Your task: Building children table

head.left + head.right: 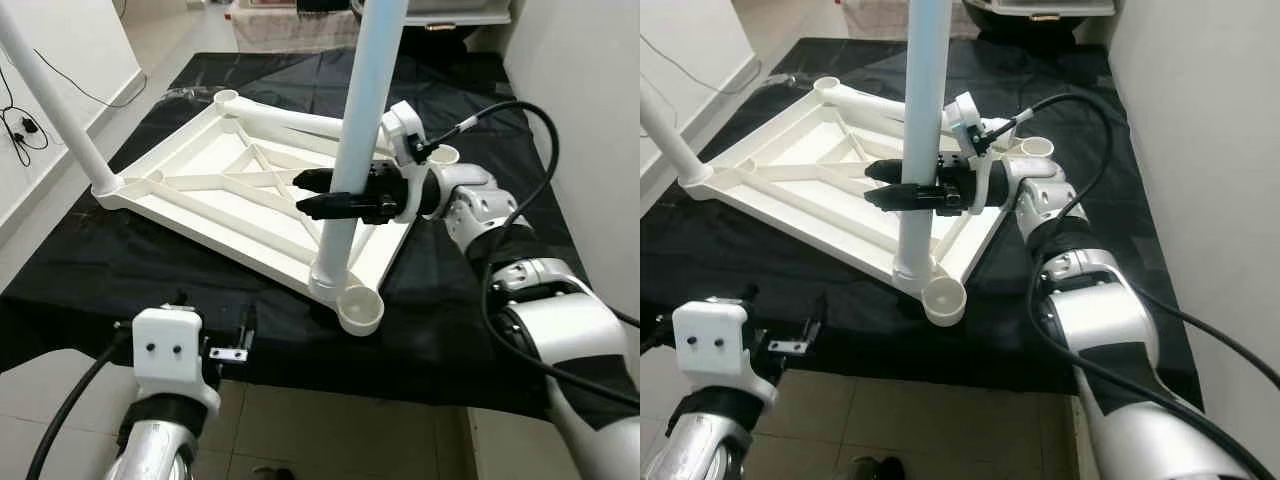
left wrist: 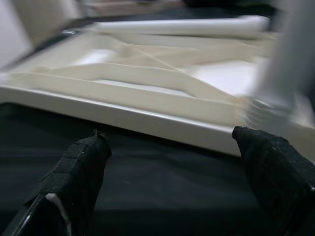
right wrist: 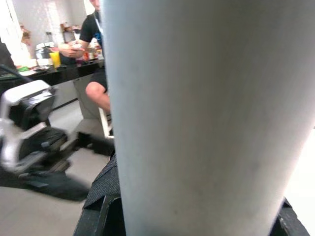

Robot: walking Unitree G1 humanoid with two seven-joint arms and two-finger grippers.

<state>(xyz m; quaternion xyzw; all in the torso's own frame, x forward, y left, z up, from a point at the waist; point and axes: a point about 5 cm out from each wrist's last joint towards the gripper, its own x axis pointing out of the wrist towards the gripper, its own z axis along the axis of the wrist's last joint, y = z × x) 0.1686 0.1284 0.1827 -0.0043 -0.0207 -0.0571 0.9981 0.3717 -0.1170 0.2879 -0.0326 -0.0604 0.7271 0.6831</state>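
Gripping upright leg (image 1: 360,110) with right gripper (image 1: 312,194), clenched.
Leg just behind tabletop (image 1: 200,195) corner socket; left gripper (image 2: 172,182) released, near edge.

**Upturned table top on a sheet-covered table, one leg standing from its left corner**

A sheet (image 1: 130,270) is spread over a table, and the table top (image 1: 215,200) lies on it underside up. One leg (image 1: 360,130) is held upright at the near corner, with an empty socket (image 1: 360,308) just in front of it. A second leg (image 1: 55,105) rises slanting from the left corner. A third leg (image 1: 300,122) lies along the far edge.

The right tool (image 1: 312,193) reaches in from the right, its fingers on either side of the upright leg. The left tool (image 2: 172,187) sits at the sheet's near edge, in front of the table top and apart from it.

A person (image 3: 93,54) sits beyond, beside a counter (image 3: 59,73).
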